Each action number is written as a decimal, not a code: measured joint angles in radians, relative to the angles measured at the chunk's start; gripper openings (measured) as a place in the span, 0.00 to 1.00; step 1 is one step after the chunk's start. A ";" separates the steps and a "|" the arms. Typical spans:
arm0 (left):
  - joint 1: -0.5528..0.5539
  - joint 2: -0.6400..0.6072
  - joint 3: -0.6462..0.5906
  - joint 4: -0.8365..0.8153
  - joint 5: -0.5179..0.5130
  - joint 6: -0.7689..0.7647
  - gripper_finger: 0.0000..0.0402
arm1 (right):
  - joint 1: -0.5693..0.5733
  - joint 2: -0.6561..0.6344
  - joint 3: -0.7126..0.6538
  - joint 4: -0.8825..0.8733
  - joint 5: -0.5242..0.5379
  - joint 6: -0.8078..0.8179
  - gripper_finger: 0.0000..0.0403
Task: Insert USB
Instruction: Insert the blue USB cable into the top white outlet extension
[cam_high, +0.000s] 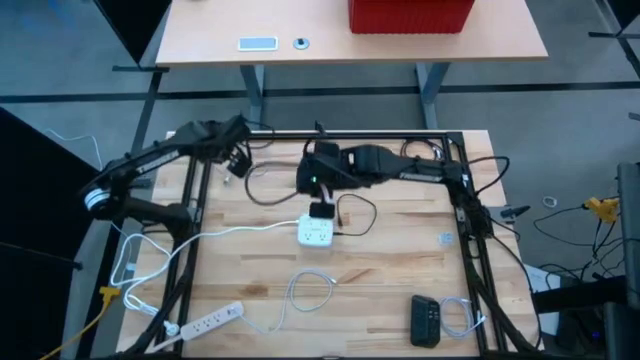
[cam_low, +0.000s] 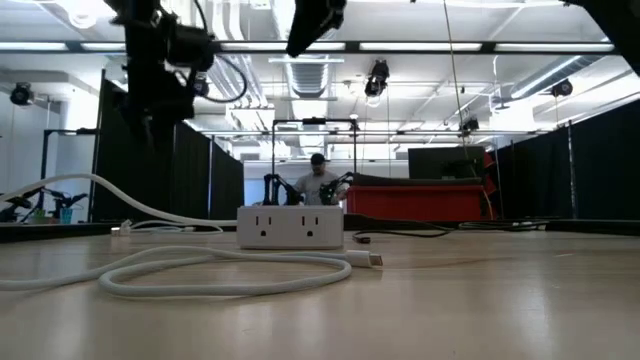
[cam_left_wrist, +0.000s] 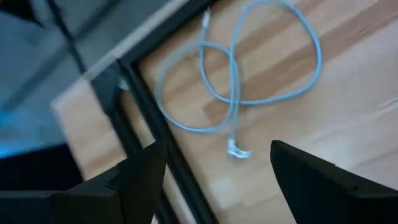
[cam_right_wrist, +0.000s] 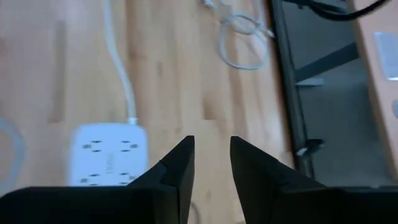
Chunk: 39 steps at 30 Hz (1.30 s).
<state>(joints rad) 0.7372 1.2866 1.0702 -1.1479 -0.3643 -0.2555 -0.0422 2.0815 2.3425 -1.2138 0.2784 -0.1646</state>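
Note:
A white outlet block (cam_high: 316, 233) lies flat at the table's middle, its white cord running toward the left edge. My right gripper (cam_high: 320, 208) hangs just above its far side, fingers (cam_right_wrist: 211, 142) narrowly open with nothing between them. A black cable (cam_high: 365, 215) loops beside the block and its plug (cam_low: 362, 238) lies on the table. A white cable's USB plug (cam_low: 370, 260) rests on the wood nearer the front. My left gripper (cam_high: 237, 162) hovers at the far left, wide open (cam_left_wrist: 217, 146), over a pale looped cable (cam_left_wrist: 249, 74) with a small connector (cam_left_wrist: 238, 151).
A long white power strip (cam_high: 205, 322) lies at the near left corner. A black device (cam_high: 426, 320) with a coiled white cable (cam_high: 458, 318) sits near right. Black frame rails (cam_high: 195, 200) border the table. A person (cam_low: 318, 182) stands in the room behind.

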 joint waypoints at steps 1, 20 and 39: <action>0.028 0.018 0.000 0.009 0.039 0.012 0.68 | -0.020 0.000 0.000 0.000 0.000 -0.023 0.20; 0.082 0.427 -0.003 0.040 0.087 0.149 0.68 | -0.306 0.000 0.000 -0.175 -0.209 -0.148 0.10; 0.129 0.441 -0.160 0.225 0.178 0.173 0.48 | -0.331 0.000 0.000 -0.146 -0.332 -0.192 0.06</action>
<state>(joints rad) 0.8658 1.7271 0.9100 -0.9226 -0.1867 -0.0830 -0.3737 2.0815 2.3425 -1.3594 -0.0531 -0.3562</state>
